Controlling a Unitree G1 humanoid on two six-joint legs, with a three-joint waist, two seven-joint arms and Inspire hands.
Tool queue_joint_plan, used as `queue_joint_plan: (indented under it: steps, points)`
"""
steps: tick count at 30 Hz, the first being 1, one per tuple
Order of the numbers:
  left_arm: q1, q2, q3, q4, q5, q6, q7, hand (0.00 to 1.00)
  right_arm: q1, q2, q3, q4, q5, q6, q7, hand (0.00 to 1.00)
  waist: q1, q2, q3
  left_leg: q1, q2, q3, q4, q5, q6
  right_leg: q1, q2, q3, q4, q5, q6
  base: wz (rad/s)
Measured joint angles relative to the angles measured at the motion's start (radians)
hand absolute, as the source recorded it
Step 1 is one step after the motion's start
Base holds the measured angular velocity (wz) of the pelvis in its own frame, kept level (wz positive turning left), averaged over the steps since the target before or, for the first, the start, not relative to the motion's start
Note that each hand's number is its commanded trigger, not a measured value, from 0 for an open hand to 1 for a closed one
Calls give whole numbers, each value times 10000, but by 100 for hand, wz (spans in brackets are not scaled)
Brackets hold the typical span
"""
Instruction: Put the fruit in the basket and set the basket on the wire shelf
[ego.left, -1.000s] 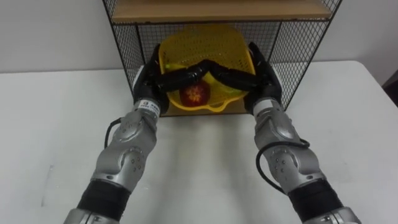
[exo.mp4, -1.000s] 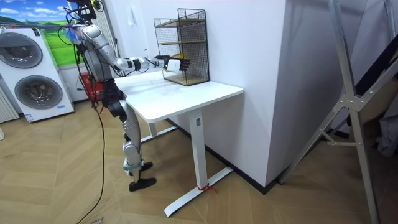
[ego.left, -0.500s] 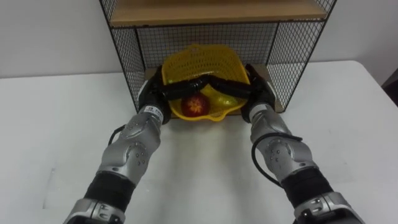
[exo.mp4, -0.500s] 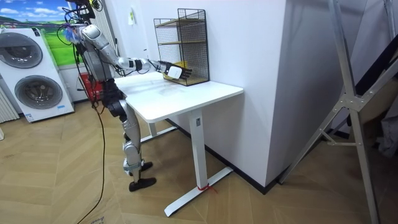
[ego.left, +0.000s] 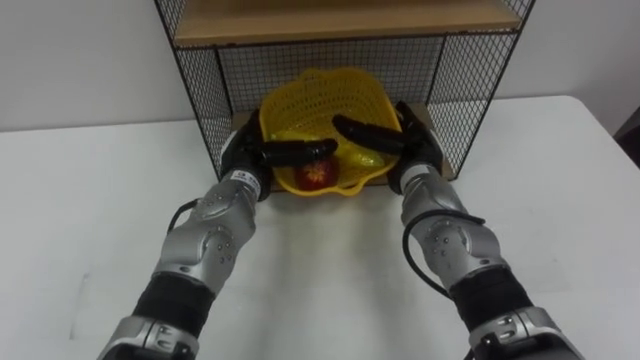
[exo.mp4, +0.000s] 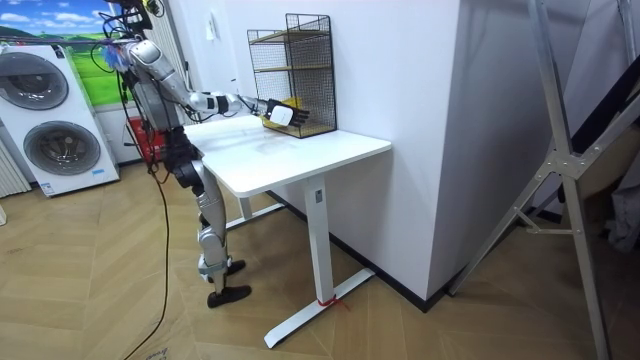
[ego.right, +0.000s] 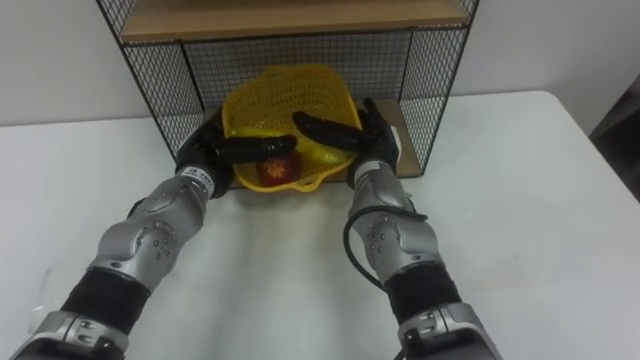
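At the 12 o'clock edge of the white bench (ego.left: 90, 210), the black wire shelf (ego.left: 200, 90) is standing against the wall, a wooden board (ego.left: 340, 15) forming its upper level. The yellow basket (ego.left: 322, 95) is sitting inside the bottom level of the wire shelf, its front rim poking out toward 6 o'clock. The red fruit (ego.left: 314, 174) is lying in the basket at about 7 o'clock. The yellow fruit (ego.left: 362, 160) is lying beside it at about 4 o'clock, partly hidden.

The left robot hand (ego.left: 245, 158) is open beside the basket at 9 o'clock. Its thumb (ego.left: 290, 150) is reaching over the rim and across the red fruit while its fingers are lying flat along the outer wall, so the wall is between them. The right robot hand (ego.left: 412, 150) is likewise open at 3 o'clock, thumb (ego.left: 362, 132) stretching in over the yellow fruit and fingers running up the outside. The two thumb tips are pointing at each other, apart, not touching.

In the room view the robot is standing upright at the bench end on the room view's left, both arms stretching out level to the wire shelf. A washing machine (exo.mp4: 55, 130) is standing behind the robot at 9 o'clock
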Motion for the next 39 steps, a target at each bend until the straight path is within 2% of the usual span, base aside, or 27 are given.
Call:
queue_joint_plan:
  steps: [5,11,16,23,29,35,39]
  points:
    - [0,130,4,0,6,56,3,0,1,-15,-9,0,8,0,122,0,-135,90,-47,77,-1,6,-15,0,0,46,-1,14,6,0,0,0]
    - [0,171,125,0,4,81,-102,0,18,-36,-11,0,-61,0,344,0,-204,178,-40,158,4,12,-74,-8,-12,137,9,18,-2,1,-3,0]
    - [-4,322,780,-2,5,79,-92,0,23,-63,-125,-33,-31,-1,541,0,-309,180,-39,162,4,17,-54,-14,-17,128,15,34,-4,1,-3,0]
    - [-75,422,881,-58,4,78,-53,0,42,-101,-122,-28,127,-3,910,0,-306,180,-39,234,3,16,-67,-43,-63,211,14,22,-4,1,-3,0]
    - [-79,425,1035,-878,19,51,210,0,249,-89,-121,-18,46,-14,977,0,-317,181,-38,230,2,15,-77,-45,-63,181,17,29,-6,1,-3,0]
    - [-76,431,1193,-1343,124,-54,222,0,320,-111,-288,-23,-665,-56,1159,0,-298,181,-38,255,3,22,-87,-52,-74,174,23,59,0,1,-4,0]
    - [-73,445,1191,-1947,219,-365,193,0,559,-205,-265,-688,-1534,-59,1273,0,-282,178,-38,223,-5,5,-79,-42,-58,151,25,77,-1,-3,-3,0]
